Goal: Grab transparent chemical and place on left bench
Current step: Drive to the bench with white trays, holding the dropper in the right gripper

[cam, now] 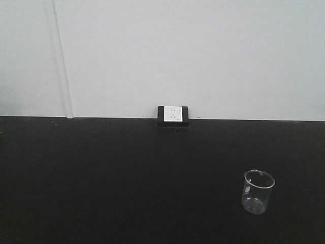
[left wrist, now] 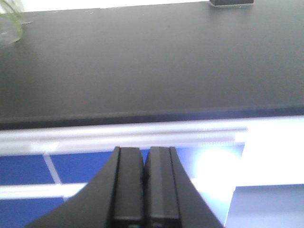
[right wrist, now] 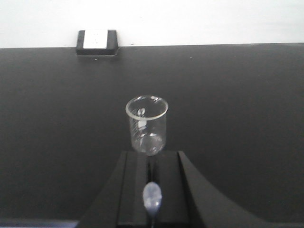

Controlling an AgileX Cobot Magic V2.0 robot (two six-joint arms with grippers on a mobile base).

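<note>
The beaker (cam: pixel 258 191) stands upright on the black worktop (cam: pixel 101 178), its long axis vertical and its open mouth facing straight up. The rolled rim shows as a bright ring, but which way the spout points cannot be told. In the front view it sits at about 4 o'clock from the wall socket (cam: pixel 172 115), well apart from it and nearer the front edge, with the white wall (cam: pixel 203 51) behind. From the right wrist camera the beaker is at 12 o'clock from the right gripper (right wrist: pixel 151 164), well beyond its fingertips, which do not touch the glass. That gripper is clenched, only a thin dark slit showing between its jaws and nothing between them, though a pale blurred spot lies on the slit and cannot be made out. The socket is at 11 o'clock from the beaker there. The left gripper (left wrist: pixel 144 156) is also clenched on nothing, hanging off the worktop's near edge in front of blue cabinets (left wrist: pixel 23 171) with white trim. At 10 o'clock from it, far across the worktop, part of a glass vessel (left wrist: pixel 7 23) with something green shows.
</note>
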